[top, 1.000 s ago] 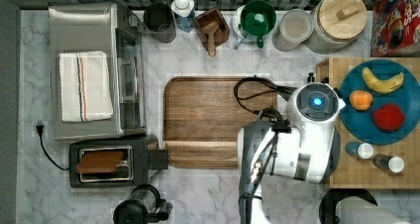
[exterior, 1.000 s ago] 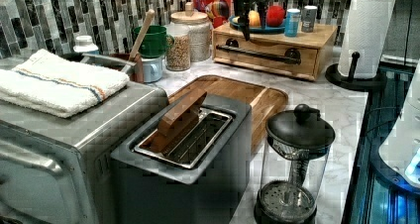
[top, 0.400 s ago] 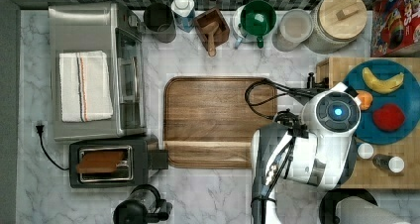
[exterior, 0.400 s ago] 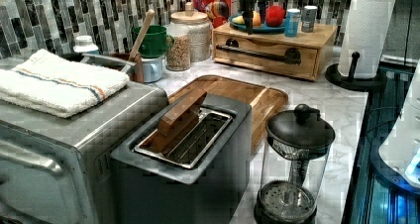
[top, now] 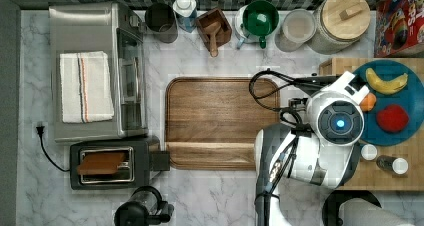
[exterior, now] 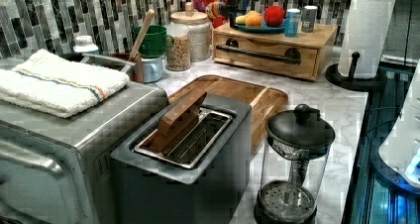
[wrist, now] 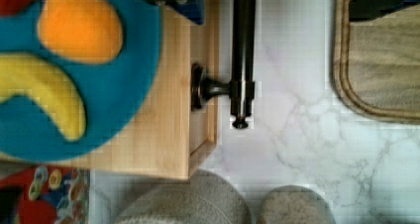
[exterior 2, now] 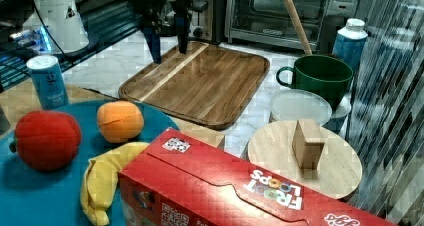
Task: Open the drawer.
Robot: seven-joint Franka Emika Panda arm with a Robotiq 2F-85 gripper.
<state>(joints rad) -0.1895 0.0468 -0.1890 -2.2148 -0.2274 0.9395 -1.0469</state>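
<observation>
Light bamboo drawer [exterior: 270, 54] w/ long black bar handle [wrist: 243, 55] shut; fingers [exterior 2: 153, 43] spread apart above handle, gripping nothing.

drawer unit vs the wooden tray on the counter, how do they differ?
The drawer is light bamboo-coloured; the tray is darker brown. The drawer sits in a square-cornered box and carries a long black bar handle; the tray is flat, with rounded corners and no handle. The drawer's box bears a blue plate of fruit on top; the tray lies bare. Both are wood and rest on the marble counter.
</observation>
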